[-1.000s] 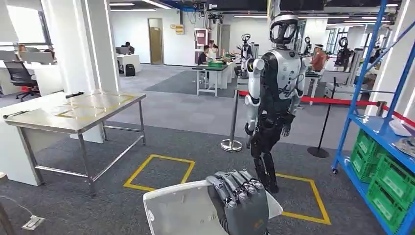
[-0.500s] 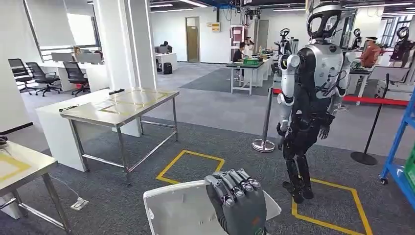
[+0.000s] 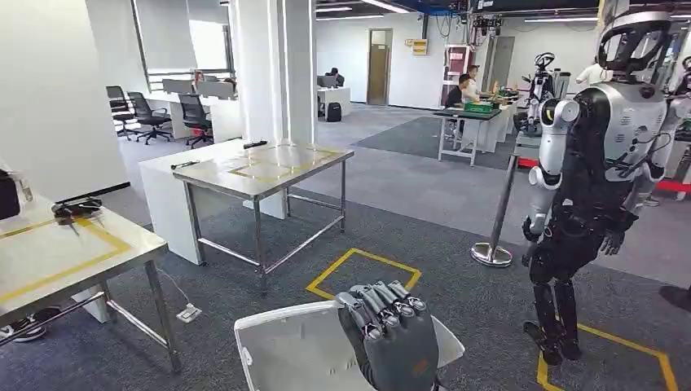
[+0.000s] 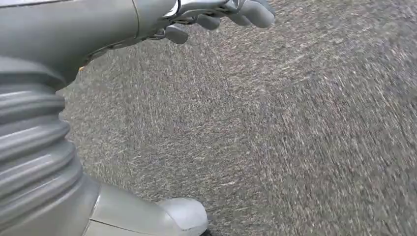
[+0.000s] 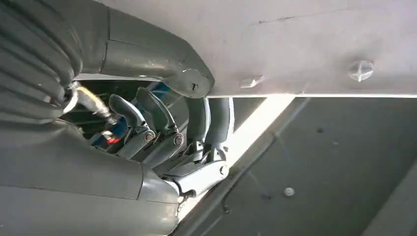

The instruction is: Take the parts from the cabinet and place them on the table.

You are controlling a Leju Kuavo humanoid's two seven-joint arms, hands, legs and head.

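A white plastic part [image 3: 289,350], flat and tray-like with a raised rim, sits low in the head view. My right hand [image 3: 389,338] grips its right side, dark fingers curled over the rim. In the right wrist view the same fingers [image 5: 162,128] wrap the edge of the white part [image 5: 305,44], with the thumb pressed against its face. My left hand [image 4: 216,14] hangs over grey carpet with nothing in it, fingers loosely extended. A steel table [image 3: 49,257] with a yellow tape outline stands close at the left.
A second steel table [image 3: 265,173] with yellow tape stands further ahead, beside a white column [image 3: 277,73]. Another humanoid robot [image 3: 599,155] stands at the right near a stanchion [image 3: 494,244]. A yellow floor square [image 3: 363,273] lies ahead. People sit at desks in the background.
The camera has turned left: the whole scene slid right, the blue shelf left the picture and the near table came in at the left. My right hand still holds the white part.
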